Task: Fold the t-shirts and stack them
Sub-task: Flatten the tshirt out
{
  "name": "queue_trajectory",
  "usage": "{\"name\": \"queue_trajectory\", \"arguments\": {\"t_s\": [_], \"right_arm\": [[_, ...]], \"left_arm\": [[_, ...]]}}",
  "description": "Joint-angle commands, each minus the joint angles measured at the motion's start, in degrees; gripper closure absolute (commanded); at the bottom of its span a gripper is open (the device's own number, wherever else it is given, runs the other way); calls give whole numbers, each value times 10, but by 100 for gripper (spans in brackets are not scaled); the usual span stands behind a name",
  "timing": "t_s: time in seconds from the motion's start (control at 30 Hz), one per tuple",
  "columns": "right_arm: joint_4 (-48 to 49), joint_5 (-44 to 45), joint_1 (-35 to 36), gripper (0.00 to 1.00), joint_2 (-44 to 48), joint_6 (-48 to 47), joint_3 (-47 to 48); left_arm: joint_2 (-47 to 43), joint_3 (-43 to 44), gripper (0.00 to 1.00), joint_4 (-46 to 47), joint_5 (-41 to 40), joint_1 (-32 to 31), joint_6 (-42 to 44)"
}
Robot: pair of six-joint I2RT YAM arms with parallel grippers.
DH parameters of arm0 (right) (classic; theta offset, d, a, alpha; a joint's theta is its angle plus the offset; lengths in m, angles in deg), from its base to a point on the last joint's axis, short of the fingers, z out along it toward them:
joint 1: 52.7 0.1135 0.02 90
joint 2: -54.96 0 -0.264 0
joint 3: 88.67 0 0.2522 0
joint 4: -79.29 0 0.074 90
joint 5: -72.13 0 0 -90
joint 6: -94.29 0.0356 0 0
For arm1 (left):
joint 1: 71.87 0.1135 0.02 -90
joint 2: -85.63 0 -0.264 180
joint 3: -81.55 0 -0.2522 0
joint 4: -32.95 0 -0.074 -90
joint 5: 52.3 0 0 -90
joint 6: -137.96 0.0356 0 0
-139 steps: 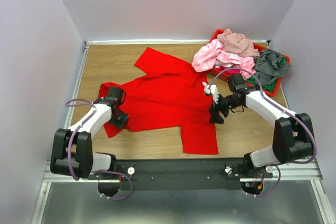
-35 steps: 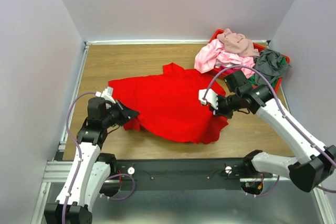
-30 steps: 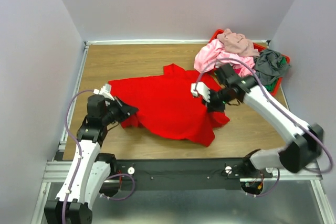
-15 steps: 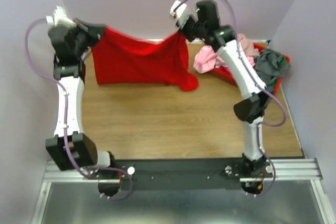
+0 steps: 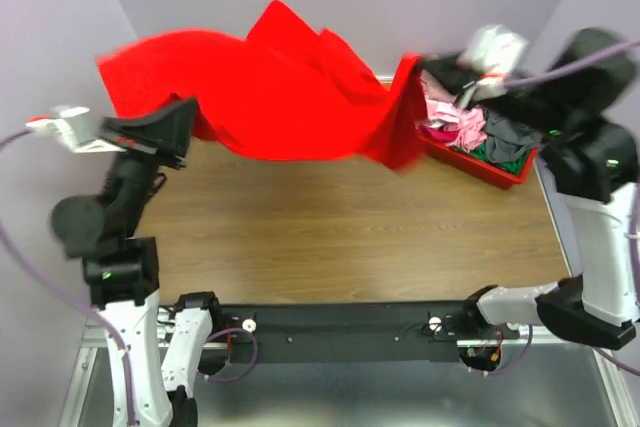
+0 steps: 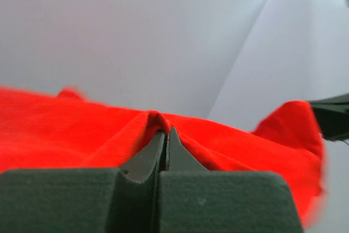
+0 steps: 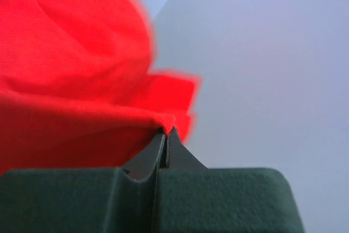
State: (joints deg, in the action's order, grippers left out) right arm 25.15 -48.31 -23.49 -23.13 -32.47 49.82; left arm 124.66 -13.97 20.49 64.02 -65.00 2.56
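- Since half a second ago both arms have swung outward. The red t-shirt (image 5: 290, 97), which hung like a curtain to the left of the red tray (image 5: 487, 173), now billows spread out in the air, blurred by motion.
- The left gripper (image 5: 183, 130) is well to the left of the tray. In the left wrist view its fingers (image 6: 148, 156) are pressed together on a pinched ridge of the shirt's red cloth (image 6: 71, 135).
- The wooden table (image 5: 350, 232) lies under the raised shirt, whose low right corner hangs just left of the tray.
- The right gripper (image 5: 432, 71) is above the tray's left end and smeared in the top view. In the right wrist view its fingers (image 7: 147, 159) clamp a fold of the red hem (image 7: 82, 118).
- A pink t-shirt (image 5: 450, 119) and a grey t-shirt (image 5: 508, 139) lie heaped in the tray, the pink one toward its left end.
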Motion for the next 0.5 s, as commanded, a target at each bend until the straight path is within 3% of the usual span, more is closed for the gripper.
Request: {"name": "queue_trajectory", "arguments": {"t_s": [0.0,0.03,0.1,0.13,0.17,0.27,0.47], "right_arm": [[-137,-88,-1,99,-1,-110,-306],[-138,-89,-1,99,13,-111,-359],[-141,-74,0,100,51,-160,-508],[-140,-66,-1,99,51,-173,-509],[-141,-59,-1,100,60,-189,-589],[-146,-28,-1,100,47,-205,-689],[-156,19,-1,99,28,-205,-757]], "left_arm": [[-21,-202,100,-190,-29,-20,33],[-21,-203,100,-191,-29,-24,33],[-50,-296,100,-214,-22,-40,21],[-50,-332,100,-214,-12,-43,10],[-57,-403,100,-211,18,-48,-16],[-53,-516,100,-172,68,-62,-53],[-22,-563,100,-170,87,-105,-50]]}}
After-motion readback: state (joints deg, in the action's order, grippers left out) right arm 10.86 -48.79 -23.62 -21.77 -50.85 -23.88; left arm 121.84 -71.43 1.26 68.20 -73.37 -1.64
